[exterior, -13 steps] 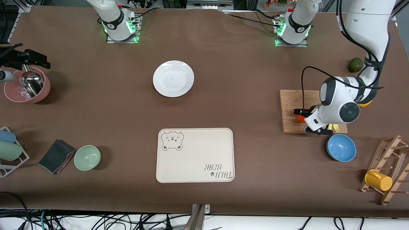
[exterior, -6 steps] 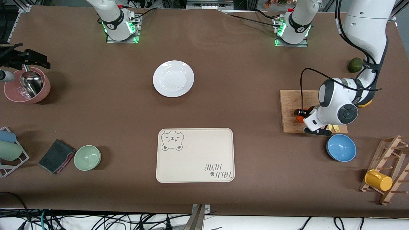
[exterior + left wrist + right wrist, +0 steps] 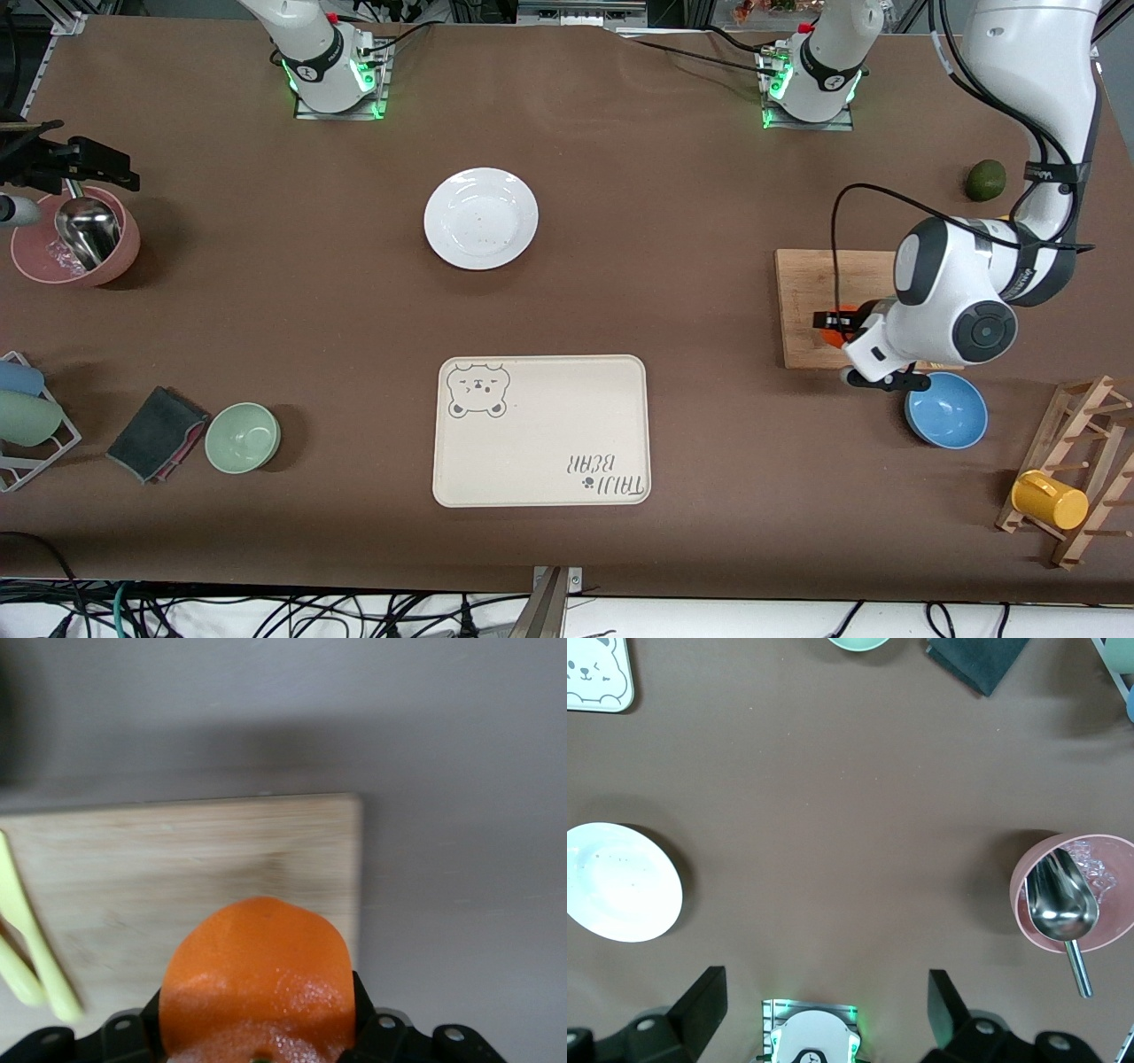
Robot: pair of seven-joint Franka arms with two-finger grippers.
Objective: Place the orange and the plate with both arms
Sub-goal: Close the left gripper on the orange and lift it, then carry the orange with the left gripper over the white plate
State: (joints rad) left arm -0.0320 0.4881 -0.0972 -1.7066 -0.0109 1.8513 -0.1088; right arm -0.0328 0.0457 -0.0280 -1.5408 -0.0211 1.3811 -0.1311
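Note:
The orange (image 3: 838, 320) is clamped in my left gripper (image 3: 831, 321) over the wooden cutting board (image 3: 806, 301), toward the left arm's end of the table. In the left wrist view the orange (image 3: 257, 974) fills the space between the black fingers of the gripper (image 3: 257, 1032), with the board (image 3: 177, 859) beneath. The white plate (image 3: 481, 218) lies bare mid-table, also seen in the right wrist view (image 3: 620, 881). My right gripper (image 3: 824, 992) is open and empty, high over the table, and waits at the left edge of the front view.
The cream bear tray (image 3: 541, 431) lies nearer the front camera than the plate. A blue bowl (image 3: 946, 409) sits beside the board, a dark green fruit (image 3: 985, 180) farther off. A yellow fork (image 3: 27, 957) lies on the board. A green bowl (image 3: 243, 437), a pink bowl with a scoop (image 3: 75, 235) and a mug rack (image 3: 1050, 499) stand around.
The left arm's wrist has shifted toward the front camera and seems to have risen with the orange in its gripper, now covering the yellow things on the board. The plate has not moved.

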